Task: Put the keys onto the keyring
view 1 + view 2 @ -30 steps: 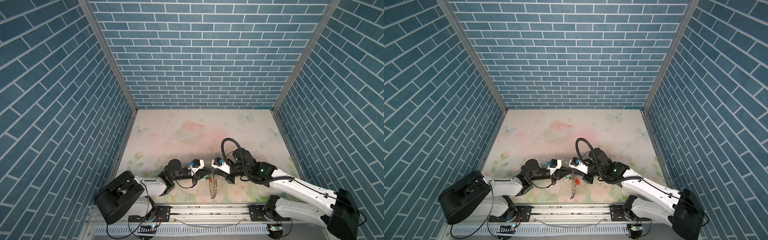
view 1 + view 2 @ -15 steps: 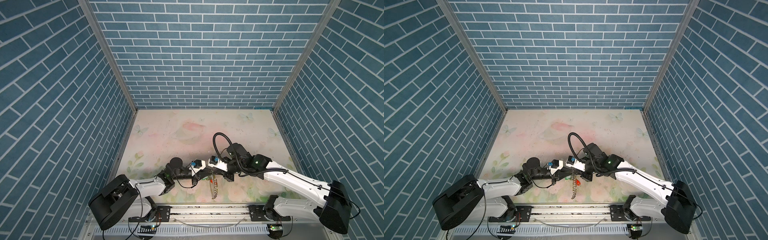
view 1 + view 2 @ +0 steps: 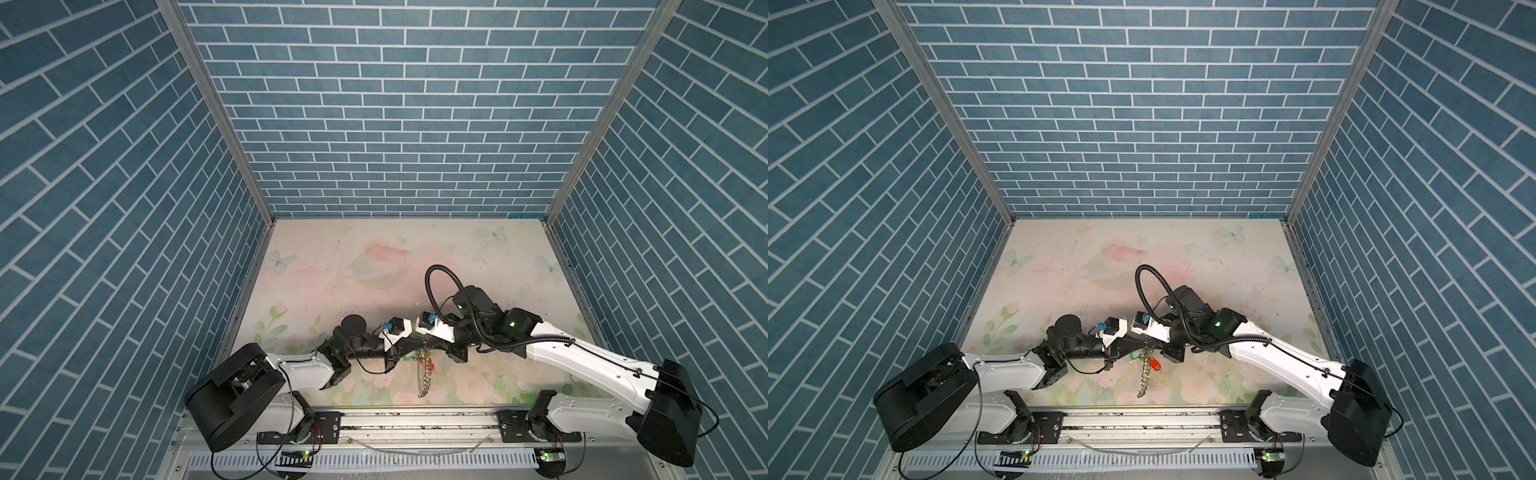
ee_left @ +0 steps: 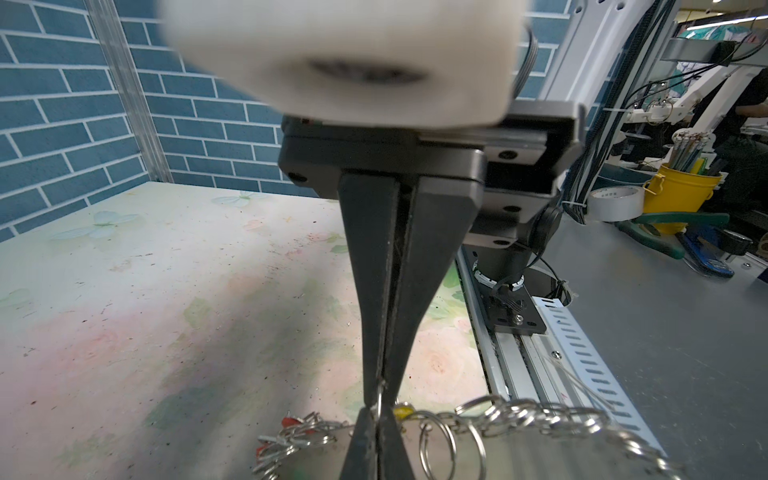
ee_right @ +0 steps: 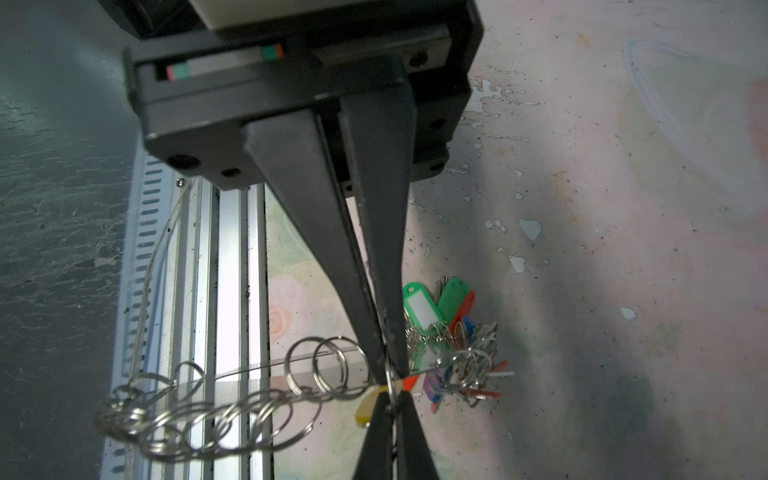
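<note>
The two arms meet tip to tip low over the front middle of the floral table (image 3: 374, 257), close to the rail (image 3: 415, 424). The left gripper (image 4: 377, 419) is clenched, its tips nipping a thin wire ring (image 4: 379, 394). The right gripper (image 5: 392, 405) faces it on the same wire. Its jaws show a hairline slit with the wire in it, and whether they pinch it cannot be told. The yellow-tagged key (image 5: 368, 409) hangs just beside those fingertips. Only its yellow tag is plain, and the metal part cannot be made out. The keyring (image 4: 519, 453) hangs beneath the meeting point, a flat grey plate whose silver rings (image 3: 424, 380) trail toward the rail in both top views. Green tags (image 5: 455, 297) and a red tag (image 3: 1155, 364) cluster on rings at the end of the plate away from the rail.
</note>
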### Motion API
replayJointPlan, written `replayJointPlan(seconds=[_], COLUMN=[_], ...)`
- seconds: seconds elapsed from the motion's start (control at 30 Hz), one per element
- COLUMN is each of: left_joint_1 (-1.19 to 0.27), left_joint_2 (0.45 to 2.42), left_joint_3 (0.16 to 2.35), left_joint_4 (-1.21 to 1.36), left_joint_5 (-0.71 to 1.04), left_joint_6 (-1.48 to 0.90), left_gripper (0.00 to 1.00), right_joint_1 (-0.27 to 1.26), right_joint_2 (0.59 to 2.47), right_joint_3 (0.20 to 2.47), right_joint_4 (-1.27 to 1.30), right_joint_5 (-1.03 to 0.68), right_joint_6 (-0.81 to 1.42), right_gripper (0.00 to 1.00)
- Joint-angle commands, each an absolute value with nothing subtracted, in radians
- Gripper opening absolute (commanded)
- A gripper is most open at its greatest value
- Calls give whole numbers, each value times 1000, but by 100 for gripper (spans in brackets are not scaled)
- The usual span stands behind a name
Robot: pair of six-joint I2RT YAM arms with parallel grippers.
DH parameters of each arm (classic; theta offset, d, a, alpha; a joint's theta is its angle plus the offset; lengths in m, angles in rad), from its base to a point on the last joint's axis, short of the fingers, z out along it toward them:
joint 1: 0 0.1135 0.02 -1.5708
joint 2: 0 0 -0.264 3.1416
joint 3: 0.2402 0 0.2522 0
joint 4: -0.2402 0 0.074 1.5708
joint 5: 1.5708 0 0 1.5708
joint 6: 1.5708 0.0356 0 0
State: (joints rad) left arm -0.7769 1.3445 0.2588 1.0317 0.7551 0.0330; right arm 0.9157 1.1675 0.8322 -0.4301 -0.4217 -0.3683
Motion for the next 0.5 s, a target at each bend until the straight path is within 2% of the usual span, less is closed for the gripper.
replayJointPlan(seconds=[0.0, 0.23, 0.47], left_joint_1=[-778, -776, -776], left_joint_2=[1361, 1385, 1412], left_joint_3=[247, 226, 214], left_joint_4=[1160, 1258, 1336], left_joint_5=[727, 678, 682], left_joint_6=[0, -29, -50], left_gripper=[0, 0, 0], right_joint_1=[884, 867, 867], right_joint_2=[1085, 1020, 1031], right_joint_3=[777, 717, 675], right_joint_4=[-332, -295, -231], right_joint_5=[-431, -441, -452], right_joint_6=[-345, -306, -301], right_gripper=[17, 20, 16])
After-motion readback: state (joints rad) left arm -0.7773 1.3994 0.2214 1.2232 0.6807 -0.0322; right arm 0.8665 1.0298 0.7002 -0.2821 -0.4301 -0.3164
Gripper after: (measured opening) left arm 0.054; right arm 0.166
